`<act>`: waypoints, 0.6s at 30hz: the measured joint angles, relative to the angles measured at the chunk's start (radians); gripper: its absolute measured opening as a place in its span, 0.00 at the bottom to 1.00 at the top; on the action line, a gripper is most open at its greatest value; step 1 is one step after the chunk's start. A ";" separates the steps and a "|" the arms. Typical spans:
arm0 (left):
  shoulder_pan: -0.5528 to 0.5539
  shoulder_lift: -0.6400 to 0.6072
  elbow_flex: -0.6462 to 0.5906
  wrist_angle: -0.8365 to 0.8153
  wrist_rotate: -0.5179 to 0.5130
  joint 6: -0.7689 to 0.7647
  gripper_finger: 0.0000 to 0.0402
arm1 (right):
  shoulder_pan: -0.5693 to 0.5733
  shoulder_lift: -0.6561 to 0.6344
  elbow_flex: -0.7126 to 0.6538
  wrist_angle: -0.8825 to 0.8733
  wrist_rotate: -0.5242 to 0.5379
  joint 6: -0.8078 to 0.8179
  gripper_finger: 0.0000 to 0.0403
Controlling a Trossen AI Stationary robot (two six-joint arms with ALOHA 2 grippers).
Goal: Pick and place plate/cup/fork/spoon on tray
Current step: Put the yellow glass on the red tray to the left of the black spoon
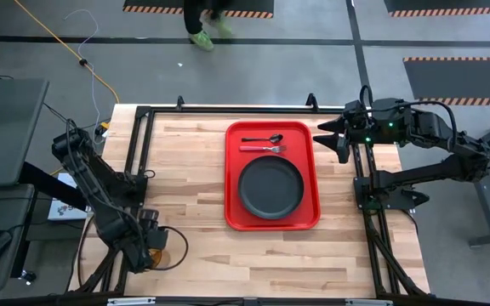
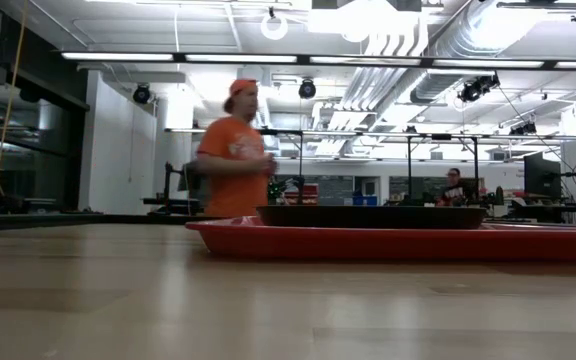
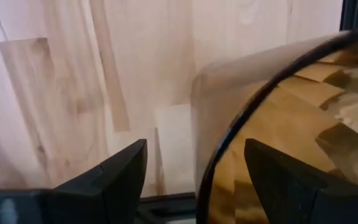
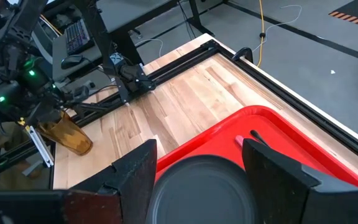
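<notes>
The red tray (image 1: 232, 217) lies right of the table's middle. On it rest the dark plate (image 1: 270, 187) at the near end, and the red-handled fork (image 1: 262, 149) and dark spoon (image 1: 262, 138) at the far end. The amber cup (image 4: 67, 135) sits on the wood near the table's left edge, toward the near corner. My left gripper (image 1: 147, 246) hangs over it, pointing down and open. In its wrist view, one finger (image 3: 123, 174) is outside the cup's wall (image 3: 197, 124) and the other (image 3: 284, 180) is over its mouth. My right gripper (image 1: 330, 136) waits open, raised by the tray's far right corner.
Black frame rails (image 1: 139, 144) run along the table's left and right edges. Bare wood (image 1: 185, 187) lies between the cup and the tray. A person in an orange shirt (image 2: 233, 150) stands beyond the far edge.
</notes>
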 joint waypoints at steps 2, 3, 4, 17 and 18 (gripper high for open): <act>0.000 0.000 -0.015 0.026 0.002 0.000 0.65 | 0.000 0.000 0.000 0.000 0.000 0.000 0.57; 0.000 0.000 -0.023 0.041 0.003 -0.001 0.65 | 0.000 0.000 0.000 0.000 0.000 0.000 0.57; 0.000 0.000 -0.027 0.048 0.004 -0.007 0.65 | 0.000 0.000 0.000 0.000 0.000 0.000 0.57; 0.000 0.000 -0.028 0.047 -0.005 -0.018 0.62 | 0.000 0.000 0.000 0.000 0.000 0.000 0.57; 0.000 0.000 -0.028 0.047 -0.005 -0.018 0.61 | 0.000 0.000 0.000 0.000 0.000 0.000 0.57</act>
